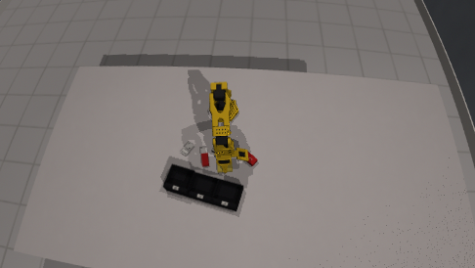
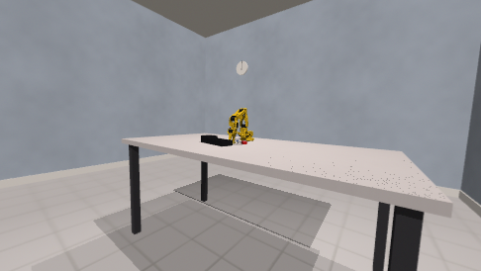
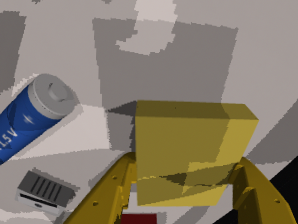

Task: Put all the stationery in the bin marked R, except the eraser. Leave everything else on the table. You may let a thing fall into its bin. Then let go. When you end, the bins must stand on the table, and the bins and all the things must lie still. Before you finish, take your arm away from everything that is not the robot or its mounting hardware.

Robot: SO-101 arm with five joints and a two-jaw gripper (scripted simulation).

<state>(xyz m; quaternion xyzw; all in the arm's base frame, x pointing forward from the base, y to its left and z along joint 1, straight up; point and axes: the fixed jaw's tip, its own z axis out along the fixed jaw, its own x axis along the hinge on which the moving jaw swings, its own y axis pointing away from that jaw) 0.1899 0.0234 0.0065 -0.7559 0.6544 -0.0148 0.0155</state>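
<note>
Bins, three black open-topped compartments joined in one row (image 1: 212, 201) (image 2: 216, 141), stand on the pale pinkish-grey counter (image 1: 342, 196) (image 2: 307, 160), at the far end of the yellow-and-black jointed arm (image 1: 220, 116) (image 2: 240, 114). Each compartment has a small white label on its wall; the letters are too small from here, so can't tell which is R. Interiors are dark, contents can't be made out.

Pincer (image 1: 224, 170) (image 2: 232, 141) (image 3: 184, 161): closed onto a yellow, square-faced flat block (image 3: 182, 160), one finger against each side. Block is between the fingers, outside the bins.

Other stuff, also outside the bins: blue cylindrical battery with a grey metal end (image 3: 30, 117), marked 1.5 V, lying on its side near the block; small grey-and-white slotted piece, sharpener-like (image 3: 45, 192), beside the battery. Dark red piece (image 3: 139, 219) at the lower edge of the wrist view, mostly cut off.

From above: red-and-white oblong item (image 1: 204, 158) between the arm and the bin row's labelled end, near the bins; small whitish item (image 1: 187, 148) beside it; separate red item (image 1: 252, 159) across the arm from those two.
</note>
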